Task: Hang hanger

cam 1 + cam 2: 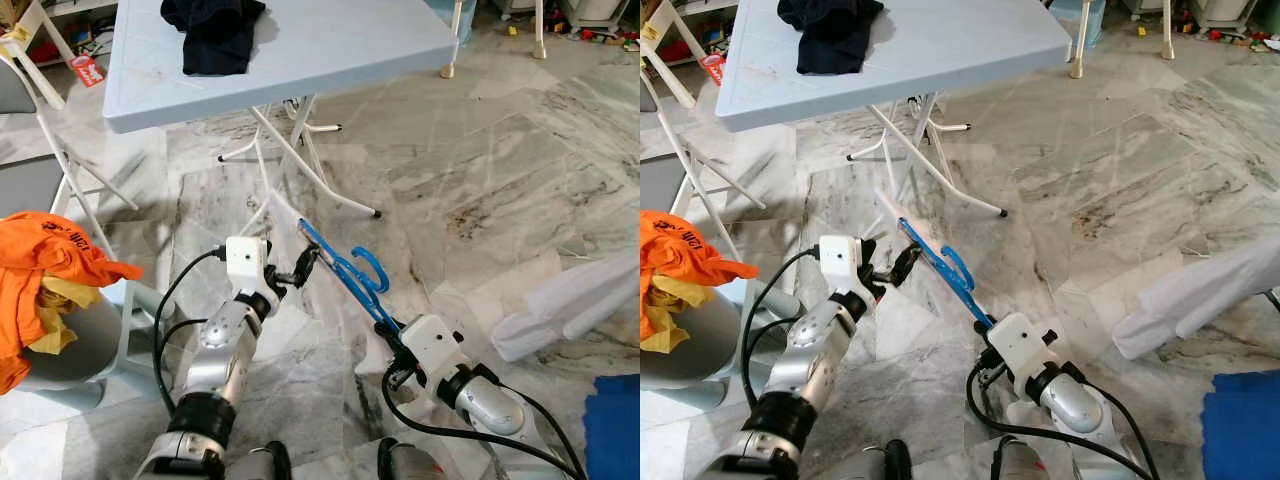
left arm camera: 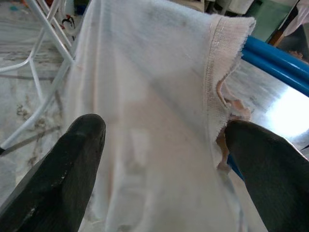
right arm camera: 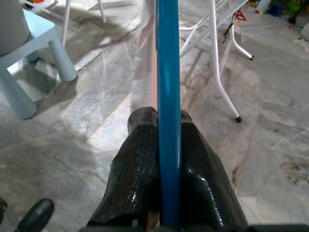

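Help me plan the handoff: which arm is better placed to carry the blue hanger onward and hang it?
Right, probably. The right gripper is shut on the blue hanger and bears it. The left gripper stands open around the thin pale cloth at the hanger's far end, gripping nothing.

Hanger [image 1: 345,270]: blue plastic, with a curved hook seen near its middle [image 1: 372,266].
Pose: tilted, held off the marble floor in front of the folding table's legs; its lower end is clamped between the shut fingers of the right gripper [image 3: 161,145].
Garment [image 2: 154,121]: thin, sheer, whitish-pink cloth with a stitched, frayed hem, draped over the hanger's upper end.
Relation: the cloth is seen between the spread fingers of the left gripper [image 1: 303,266]; contact cannot be told.
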{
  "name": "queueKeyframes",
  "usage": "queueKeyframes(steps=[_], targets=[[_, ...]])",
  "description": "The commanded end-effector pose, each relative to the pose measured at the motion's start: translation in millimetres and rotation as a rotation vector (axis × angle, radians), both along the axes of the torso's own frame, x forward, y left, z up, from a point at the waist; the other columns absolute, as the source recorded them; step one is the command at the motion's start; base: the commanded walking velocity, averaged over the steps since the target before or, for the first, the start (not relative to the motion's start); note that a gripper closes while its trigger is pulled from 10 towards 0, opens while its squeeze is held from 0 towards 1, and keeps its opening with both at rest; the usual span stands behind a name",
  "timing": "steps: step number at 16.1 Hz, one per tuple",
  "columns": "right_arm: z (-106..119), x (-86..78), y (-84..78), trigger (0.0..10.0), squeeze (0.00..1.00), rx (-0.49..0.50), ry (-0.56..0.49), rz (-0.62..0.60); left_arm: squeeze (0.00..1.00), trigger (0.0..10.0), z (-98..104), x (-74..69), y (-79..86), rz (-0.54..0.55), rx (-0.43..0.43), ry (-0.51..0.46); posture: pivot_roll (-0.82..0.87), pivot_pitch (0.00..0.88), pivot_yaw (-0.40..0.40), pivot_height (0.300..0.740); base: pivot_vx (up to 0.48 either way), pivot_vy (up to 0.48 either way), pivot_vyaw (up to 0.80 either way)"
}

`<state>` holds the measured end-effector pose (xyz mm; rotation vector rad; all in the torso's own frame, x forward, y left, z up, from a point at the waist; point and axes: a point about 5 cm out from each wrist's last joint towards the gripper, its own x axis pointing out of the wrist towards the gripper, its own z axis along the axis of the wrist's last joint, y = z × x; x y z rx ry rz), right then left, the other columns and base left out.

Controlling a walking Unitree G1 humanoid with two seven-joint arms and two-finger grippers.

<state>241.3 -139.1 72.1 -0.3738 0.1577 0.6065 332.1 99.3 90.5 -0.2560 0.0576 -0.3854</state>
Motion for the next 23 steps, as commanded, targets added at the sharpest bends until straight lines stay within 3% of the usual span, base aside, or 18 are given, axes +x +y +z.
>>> queueKeyframes(steps=[1,6,10,12,18,19,21,22,23], targets=[[7.7,-1.3,3.0,10.0,0.0,0.023,-0.025,0.02,0.0,10.0,-2.7,0.5,-0.2,0.011,-0.003,0.016,-0.15,0.208,0.075,0.74,0.0,0.0,0.0],[7.7,-3.0,1.1,10.0,0.0,0.022,-0.017,0.019,0.0,10.0,0.6,6.3,-2.4,0.011,-0.008,0.011,-0.16,0.206,0.079,0.74,0.0,0.0,0.0],[6.4,-3.2,-1.1,10.0,0.0,0.012,-0.014,0.009,0.0,10.0,5.9,14.7,15.3,0.079,0.036,-0.013,-0.16,0.203,0.08,0.74,0.0,0.0,0.0],[7.5,4.8,-5.7,10.0,0.0,0.0,-0.028,-0.044,0.0,10.0,7.6,13.0,14.5,0.046,0.075,-0.045,-0.15,0.201,0.078,0.74,0.0,0.0,0.0],[2.9,5.9,-8.6,10.0,0.0,-0.021,-0.019,-0.086,0.0,10.0,4.5,12.3,23.6,0.06,0.128,-0.056,-0.15,0.206,0.078,0.74,0.0,0.0,0.0],[3.3,5.7,-7.6,10.0,0.0,-0.017,-0.019,-0.08,0.0,9.4,4.5,13.3,25.0,0.062,0.129,-0.052,-0.15,0.207,0.079,0.74,0.0,0.0,0.0],[4.2,4.8,-4.1,10.0,0.0,-0.008,-0.02,-0.067,0.0,0.7,4.9,15.8,26.2,0.065,0.132,-0.047,-0.15,0.207,0.08,0.74,0.0,0.0,0.0],[4.5,4.5,-2.8,10.0,0.0,-0.003,-0.021,-0.066,0.0,0.0,4.7,16.6,26.2,0.064,0.129,-0.044,-0.15,0.206,0.084,0.74,0.0,0.0,0.0],[4.7,4.2,-2.7,10.0,0.0,-0.001,-0.021,-0.066,0.0,0.0,4.5,16.8,26.3,0.064,0.128,-0.042,-0.15,0.206,0.084,0.74,0.0,0.0,0.0]])
